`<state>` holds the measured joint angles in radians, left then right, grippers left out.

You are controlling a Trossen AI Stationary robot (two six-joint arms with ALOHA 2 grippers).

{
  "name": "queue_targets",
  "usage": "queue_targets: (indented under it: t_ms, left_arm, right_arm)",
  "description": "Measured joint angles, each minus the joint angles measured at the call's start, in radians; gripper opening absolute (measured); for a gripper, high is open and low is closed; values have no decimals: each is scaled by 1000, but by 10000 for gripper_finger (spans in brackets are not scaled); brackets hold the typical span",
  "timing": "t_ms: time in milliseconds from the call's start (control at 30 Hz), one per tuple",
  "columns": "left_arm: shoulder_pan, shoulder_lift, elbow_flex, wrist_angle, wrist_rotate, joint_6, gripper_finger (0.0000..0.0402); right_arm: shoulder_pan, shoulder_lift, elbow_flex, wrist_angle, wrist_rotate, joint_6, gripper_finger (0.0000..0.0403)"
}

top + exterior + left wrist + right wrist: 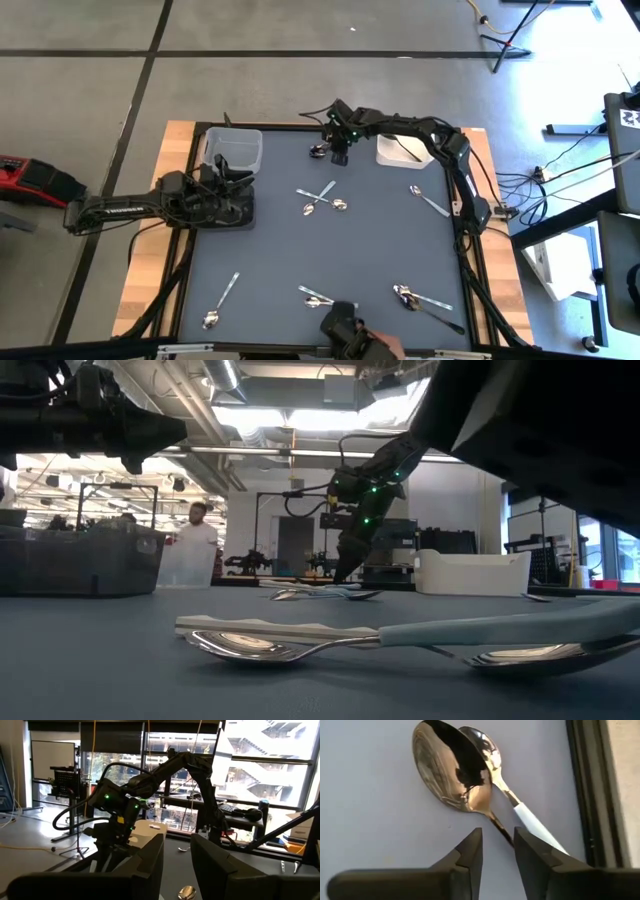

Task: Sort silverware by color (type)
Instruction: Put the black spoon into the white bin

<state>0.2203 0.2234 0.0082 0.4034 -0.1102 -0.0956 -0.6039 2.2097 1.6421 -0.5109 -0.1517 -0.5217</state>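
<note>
The dark grey rectangular surface [380,250] carries everything, framed by a black rail on a pale wooden base. The left dark arm is held level, well above the surface at the left side, its gripper [237,182] just to the near side of a clear plastic rectangular bin [232,147] at the far left corner. Its fingers [150,862] stand a narrow gap apart with nothing between them.

The right dark arm reaches from the right edge across the far side, beside a white rectangular bin [400,150] that has a dark utensil lying in it. Its gripper [337,153] points down at the far middle of the surface, over a pair of spoons: a large shiny gold-toned spoon [447,767] and a smaller silver spoon with a white handle [512,795], lying crossed and touching. The fingers [470,852] are partly apart, one on each side of the gold spoon's thin neck; whether they touch it I cannot tell, and the spoon lies flat on the surface.

The other silverware is scattered: a crossed pair of shiny spoons [322,197] at the centre, a single spoon [428,200] to the right, one spoon [220,302] at the near left, another pair [318,297] at the near middle, and a pair [425,300] at the near right.
</note>
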Motion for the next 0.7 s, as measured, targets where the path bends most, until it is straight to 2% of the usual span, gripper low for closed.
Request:
queue_targets:
  t_ms: [333,500,700]
  left_arm:
    - [0,0,0,1,0,0,92]
    - [0,0,0,-3,-1,1,92]
    - [0,0,0,-3,-1,1,92]
  right_arm:
    - [-34,34,0,10,-4,-6,95]
    - [-58,45,2,17,-69,8,95]
    - [-52,45,3,-9,-77,-26,79]
